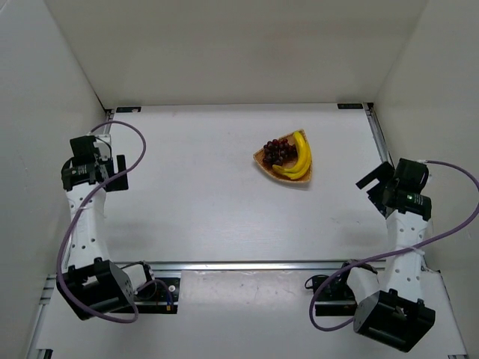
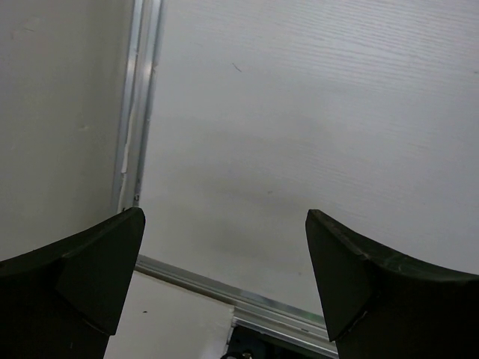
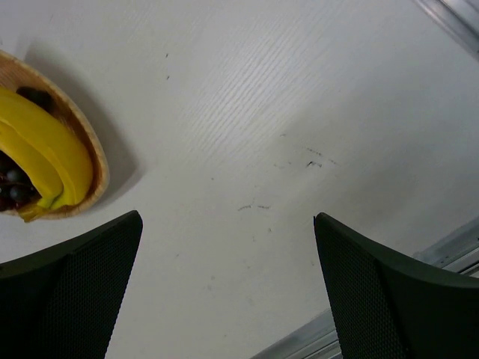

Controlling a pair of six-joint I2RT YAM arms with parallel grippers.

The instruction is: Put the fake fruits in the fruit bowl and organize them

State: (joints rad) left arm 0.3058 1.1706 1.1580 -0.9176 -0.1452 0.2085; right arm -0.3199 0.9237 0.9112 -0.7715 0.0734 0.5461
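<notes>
The tan wicker fruit bowl (image 1: 260, 158) sits right of the table's middle. In it lie the yellow bananas (image 1: 301, 155) along its right side and the dark red grapes (image 1: 278, 151) on its left side. In the right wrist view the bowl (image 3: 97, 161), bananas (image 3: 45, 149) and grapes (image 3: 13, 187) show at the left edge. My left gripper (image 1: 105, 168) is open and empty at the far left, well away from the bowl; its wrist view (image 2: 224, 224) shows bare table. My right gripper (image 1: 373, 183) is open and empty to the right of the bowl, over bare table in its wrist view (image 3: 227, 224).
White walls close the table on the left, back and right. An aluminium rail (image 1: 254, 265) crosses the near edge, and a rail (image 2: 135, 112) runs along the left wall. Faint scuff marks (image 3: 310, 157) dot the table right of the bowl.
</notes>
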